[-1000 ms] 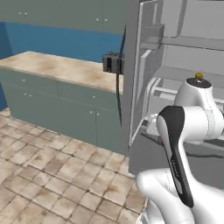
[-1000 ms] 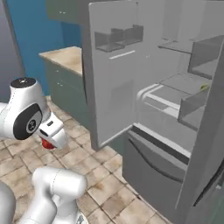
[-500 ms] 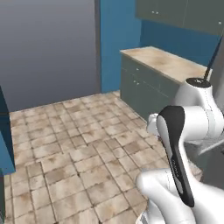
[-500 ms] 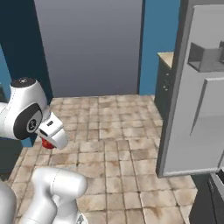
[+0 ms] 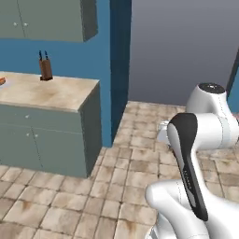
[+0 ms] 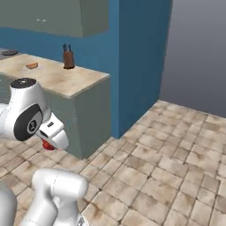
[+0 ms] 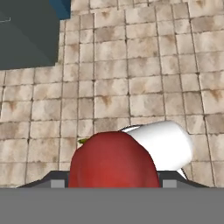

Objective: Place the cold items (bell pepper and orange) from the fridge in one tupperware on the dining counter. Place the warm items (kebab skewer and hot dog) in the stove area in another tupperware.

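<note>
One red bell pepper (image 7: pixel 113 161) is gripped in the gripper (image 7: pixel 113 181) at the hand view's bottom centre, while the fridge seen earlier is replaced by a counter (image 5: pixel 51 93) at left after the base turned

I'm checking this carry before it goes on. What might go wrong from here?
The round red bell pepper sits in the end effector above the bare tiled floor; a slip would likely drop it there. The beige-topped grey-green counter corner stands close beside the arm, so a swing might clip it.
</note>
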